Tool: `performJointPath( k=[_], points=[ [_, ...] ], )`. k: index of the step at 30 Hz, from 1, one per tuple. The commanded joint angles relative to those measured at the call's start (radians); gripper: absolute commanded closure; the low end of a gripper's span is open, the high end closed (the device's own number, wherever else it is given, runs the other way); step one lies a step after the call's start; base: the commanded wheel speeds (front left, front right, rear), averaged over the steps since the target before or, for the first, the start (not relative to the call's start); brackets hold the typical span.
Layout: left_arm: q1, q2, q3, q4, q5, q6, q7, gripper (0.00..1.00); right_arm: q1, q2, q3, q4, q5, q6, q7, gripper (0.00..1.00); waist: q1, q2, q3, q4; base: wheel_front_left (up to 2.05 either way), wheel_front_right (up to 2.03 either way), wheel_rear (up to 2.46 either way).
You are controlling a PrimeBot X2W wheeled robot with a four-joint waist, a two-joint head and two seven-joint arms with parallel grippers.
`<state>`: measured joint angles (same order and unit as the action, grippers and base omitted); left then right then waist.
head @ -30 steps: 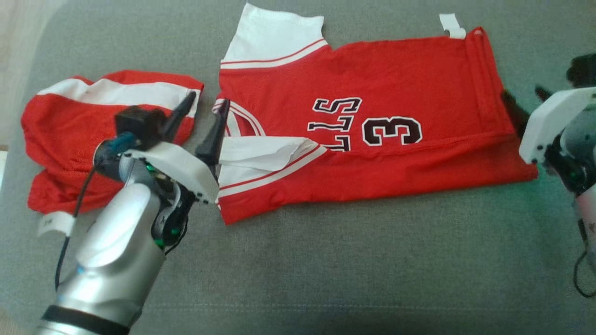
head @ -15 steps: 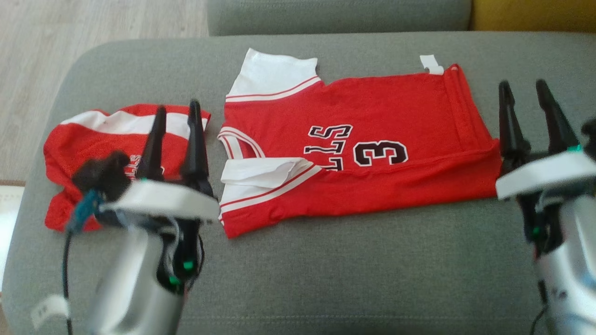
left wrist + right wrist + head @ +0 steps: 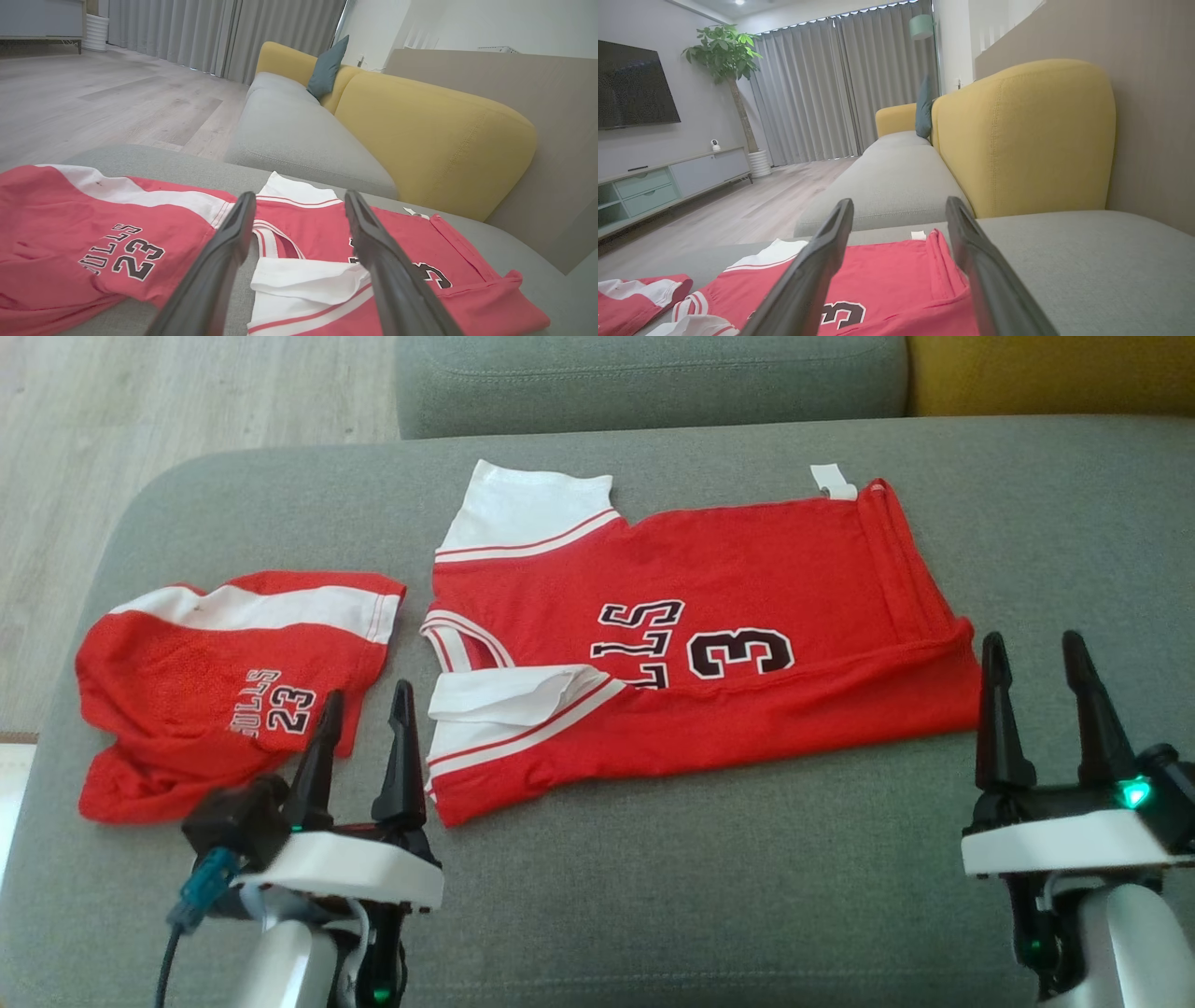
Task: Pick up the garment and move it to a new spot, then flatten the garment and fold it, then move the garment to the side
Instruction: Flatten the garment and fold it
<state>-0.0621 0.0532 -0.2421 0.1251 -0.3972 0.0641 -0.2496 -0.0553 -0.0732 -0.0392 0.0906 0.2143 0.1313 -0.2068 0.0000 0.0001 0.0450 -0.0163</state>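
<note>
a grey sofa has a yellow back and a blue pillow. a green plant stands by grey curtains.

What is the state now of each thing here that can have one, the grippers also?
Jersey: lies flat on the grey cushion, its near long edge folded over the print.
Shorts: lie rumpled, left of the jersey.
Left gripper: open, holding nothing.
Right gripper: open, holding nothing.
</note>
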Motion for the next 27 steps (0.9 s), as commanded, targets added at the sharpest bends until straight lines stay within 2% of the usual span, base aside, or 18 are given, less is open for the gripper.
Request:
performJointPath(
  k=[1,8,14,23,26,27],
  points=[
    [-0.032,-0.002,0.04,-0.03,0.012,-0.005,-0.012,0.0,-0.033,0.001,0.02,-0.05,-0.015,-0.001,0.0,0.0,0.0,-0.0001,0.002,-0.003,0.0,0.0,0.0],
    [-0.06,-0.003,-0.02,0.039,0.021,0.007,-0.012,0.0,-0.047,0.01,0.015,-0.106,-0.048,-0.001,0.037,0.0,0.0,-0.0001,0.024,-0.014,0.0,0.0,0.0],
    [-0.114,-0.003,-0.073,0.258,0.036,0.065,0.029,0.0,-0.058,0.012,-0.001,-0.15,-0.061,-0.001,0.068,0.0,0.0,-0.0001,0.054,-0.027,0.0,0.0,0.0],
    [-0.206,0.006,-0.109,0.466,0.066,0.106,0.1,0.0,-0.073,0.014,-0.001,-0.196,-0.073,-0.001,0.097,0.0,0.0,-0.0001,0.096,-0.044,0.0,0.0,0.0],
    [-0.235,0.009,-0.126,0.534,0.071,0.097,0.136,0.0,-0.078,0.014,0.001,-0.203,-0.078,-0.001,0.11,0.0,0.0,-0.0001,0.104,-0.048,0.0,0.0,0.0],
    [-0.241,0.009,-0.131,0.545,0.068,0.087,0.143,0.14,-0.08,0.015,-0.003,-0.201,-0.078,-0.001,0.122,0.0,0.0,-0.0001,0.105,-0.047,0.0,0.0,0.0]
  ],
)
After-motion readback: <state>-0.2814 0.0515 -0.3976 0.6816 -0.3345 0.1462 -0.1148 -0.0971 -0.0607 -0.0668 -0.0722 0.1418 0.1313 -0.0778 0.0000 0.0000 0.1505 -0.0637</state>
